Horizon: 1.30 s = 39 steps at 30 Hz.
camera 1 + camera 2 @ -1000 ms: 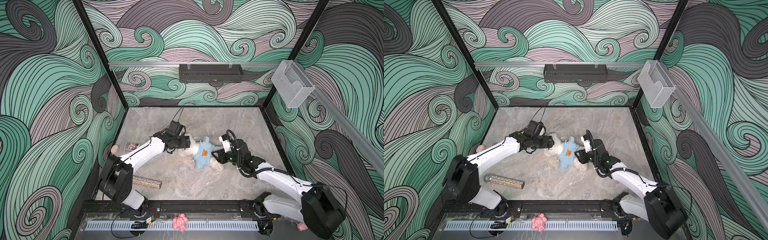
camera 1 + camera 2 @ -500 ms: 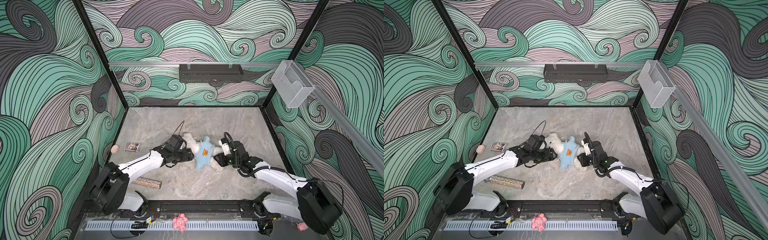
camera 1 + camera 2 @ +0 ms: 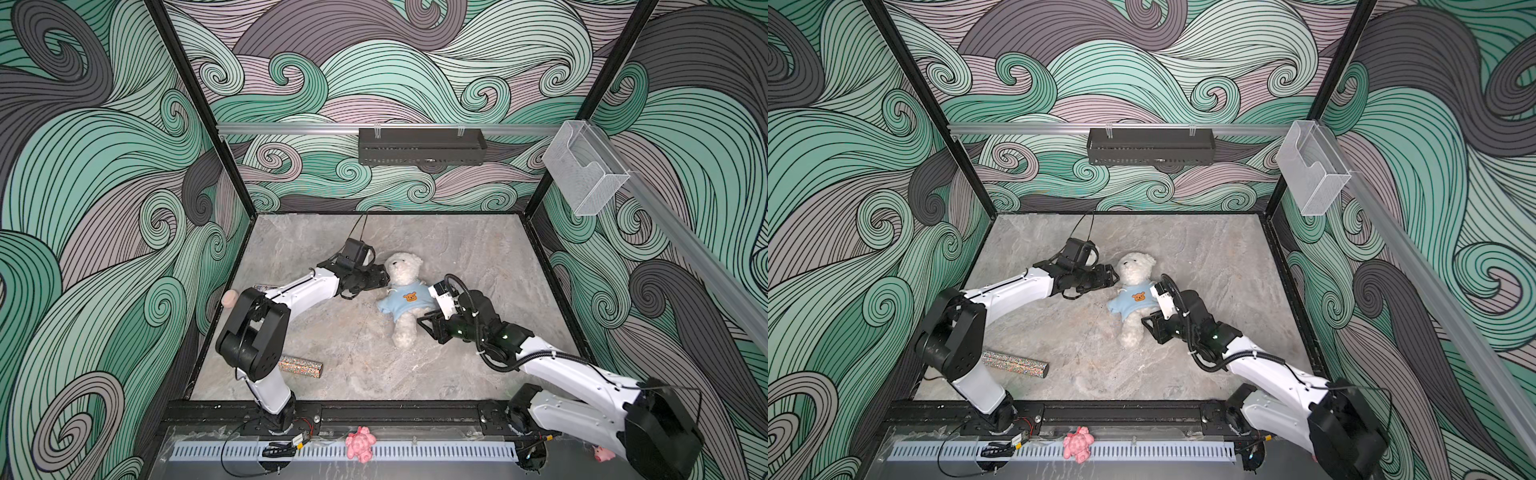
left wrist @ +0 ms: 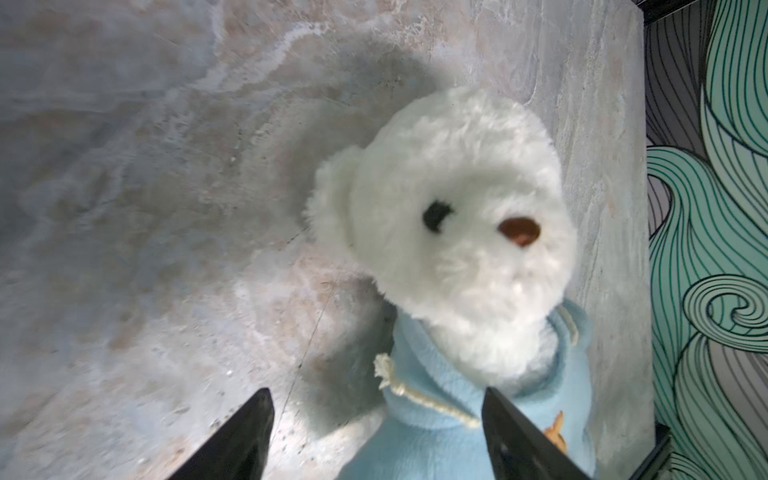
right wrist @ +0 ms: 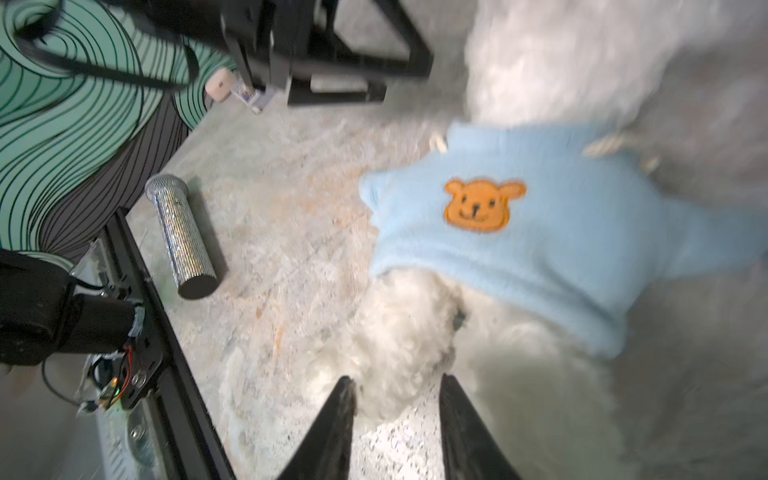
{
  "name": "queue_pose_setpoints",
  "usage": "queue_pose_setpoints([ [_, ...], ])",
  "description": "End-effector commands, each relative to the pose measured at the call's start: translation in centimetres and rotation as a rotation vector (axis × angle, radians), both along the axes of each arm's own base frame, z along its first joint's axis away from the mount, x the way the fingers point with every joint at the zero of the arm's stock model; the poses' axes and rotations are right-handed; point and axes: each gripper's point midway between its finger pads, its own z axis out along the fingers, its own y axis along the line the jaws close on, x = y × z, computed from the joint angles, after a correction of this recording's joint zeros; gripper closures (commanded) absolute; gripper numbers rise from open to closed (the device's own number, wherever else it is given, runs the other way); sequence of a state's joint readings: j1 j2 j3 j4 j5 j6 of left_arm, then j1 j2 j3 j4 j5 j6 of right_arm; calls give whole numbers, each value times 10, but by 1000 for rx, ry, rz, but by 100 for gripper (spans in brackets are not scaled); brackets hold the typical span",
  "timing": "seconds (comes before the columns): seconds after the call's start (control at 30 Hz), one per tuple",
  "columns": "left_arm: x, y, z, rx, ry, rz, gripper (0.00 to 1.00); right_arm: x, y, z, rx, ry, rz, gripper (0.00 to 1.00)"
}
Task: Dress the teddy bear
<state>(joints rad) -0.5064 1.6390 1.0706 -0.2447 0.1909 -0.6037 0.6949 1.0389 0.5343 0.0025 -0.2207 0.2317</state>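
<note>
Swirling green and grey walls enclose a marbled grey bench (image 3: 332, 257). The teddy bear (image 3: 401, 270) lies on its back near the middle, with its head toward the rear wall. A pale blue sweater (image 3: 405, 301) with an orange bear face is over its head and covers its chest, and both legs are bare below the hem.

The left hand (image 3: 380, 279) sits low beside the bear's head and shoulder. In its wrist view the left hand (image 4: 378, 397) is spread wide and grips nothing: one finger is over bare bench, the other over the sweater's collar. The right hand (image 3: 426, 328) is at the bear's lower body. In its wrist view the right hand (image 5: 397, 390) is partly spread, with leg fur just at the fingertips and bench showing between them, so it looks released too.

The dressing seems to be at its finishing step. The hem lies slanted across the belly, and no paw shows at the sleeve end (image 5: 368, 189), so I cannot tell whether the arms are through. The next move probably calls for one hand to pin the bear while the other pinches only the knit at the hem, not the fur, and draws it down evenly. A glittery tube (image 3: 300, 368) lies well apart, near the front.
</note>
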Motion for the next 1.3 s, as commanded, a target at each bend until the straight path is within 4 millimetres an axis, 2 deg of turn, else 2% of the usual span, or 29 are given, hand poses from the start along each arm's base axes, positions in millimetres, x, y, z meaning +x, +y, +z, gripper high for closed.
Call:
queue_pose_setpoints([
  [0.0,-16,25,12,93,-57,6,18,22,-9,13,-179,-192,21,55],
  [0.13,-29,38,19,98,-84,31,18,45,2,9,-332,-322,99,48],
  [0.27,-38,49,28,116,-101,52,18,43,25,-4,-464,-487,296,39],
  [0.53,-47,57,28,119,-104,69,18,48,34,-40,-690,-565,469,40],
  [0.67,-49,59,24,127,-91,73,18,57,40,-54,-794,-595,495,42],
  [0.8,-51,59,19,126,-83,76,18,64,55,-55,-830,-670,491,49],
  [0.93,-54,61,8,134,-61,77,18,66,70,-51,-815,-733,475,64],
  [1.03,-56,63,4,133,-55,87,18,65,78,-47,-793,-779,460,69],
  [1.17,-58,66,1,131,-53,102,18,66,82,-46,-775,-785,436,84],
  [1.27,-58,63,2,112,-64,91,18,69,78,-43,-755,-721,382,94],
])
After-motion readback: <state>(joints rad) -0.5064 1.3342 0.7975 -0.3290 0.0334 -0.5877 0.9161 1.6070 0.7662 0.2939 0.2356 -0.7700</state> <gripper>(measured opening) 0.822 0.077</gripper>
